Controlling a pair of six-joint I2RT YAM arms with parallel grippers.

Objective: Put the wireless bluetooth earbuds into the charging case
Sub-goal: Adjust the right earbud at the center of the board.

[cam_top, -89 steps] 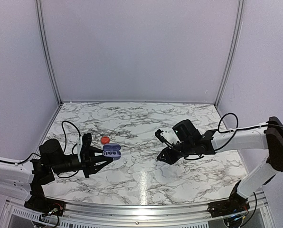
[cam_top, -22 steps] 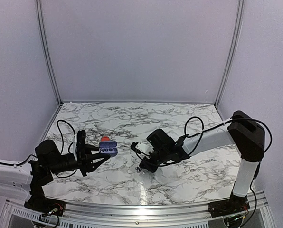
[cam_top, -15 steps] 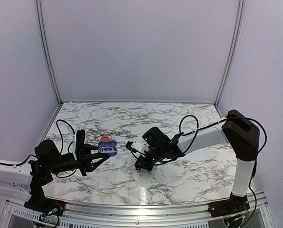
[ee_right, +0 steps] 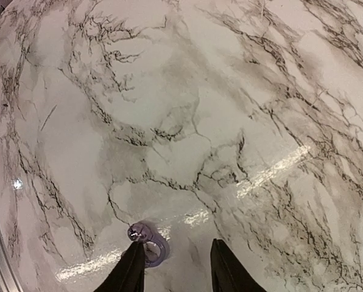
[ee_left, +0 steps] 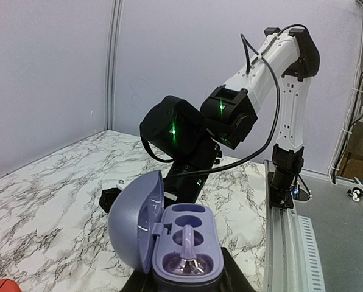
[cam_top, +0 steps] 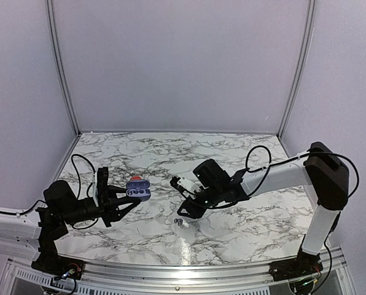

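Observation:
My left gripper [cam_top: 118, 206] is shut on the lilac charging case [ee_left: 187, 246] and holds it above the table with its lid [ee_left: 134, 220] swung open. In the case's near well lies a lilac earbud [ee_left: 190, 261]; the far well is empty. A second earbud [ee_right: 148, 243], small and glossy lilac, lies on the marble [cam_top: 179, 222]. My right gripper [ee_right: 176, 267] hangs just over it, open, with the left fingertip [ee_right: 131, 267] at the earbud's edge and nothing between the fingers. From above, the right gripper [cam_top: 184, 211] is just behind that earbud.
A small red object [cam_top: 136, 179] shows just behind the held case, also at the bottom left of the left wrist view [ee_left: 2, 286]. The right arm [ee_left: 187, 131] stands beyond the case in the left wrist view. A metal rail [ee_left: 291, 243] runs along the table's near edge.
The right arm swung in from the right toward the middle. Its gripper has opened, and the earbud now lies on the marble. The left gripper keeps its hold on the case.

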